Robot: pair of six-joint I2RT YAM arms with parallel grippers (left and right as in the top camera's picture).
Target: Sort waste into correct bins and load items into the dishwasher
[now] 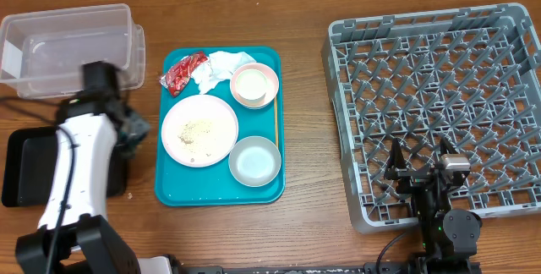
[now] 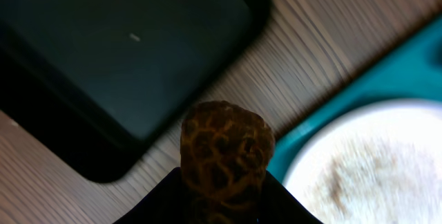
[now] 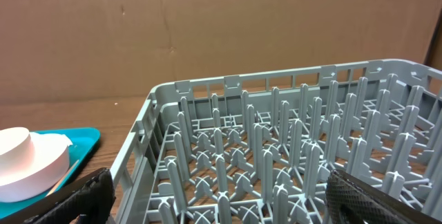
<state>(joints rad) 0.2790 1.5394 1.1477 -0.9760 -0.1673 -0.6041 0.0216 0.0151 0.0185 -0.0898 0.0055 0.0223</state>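
Observation:
My left gripper hovers between the black tray and the teal tray. In the left wrist view it is shut on a small brown food lump, with the black tray to the upper left. The pale pink plate carries rice-like crumbs. A napkin, a red wrapper, a pink bowl, a grey bowl and a wooden stick lie on the teal tray. My right gripper is open and empty over the grey rack's front half.
The clear tub stands at the back left, behind the black tray. The rack's upright pegs fill the right wrist view, with my right gripper open in front of them. A brown cardboard wall stands behind the table.

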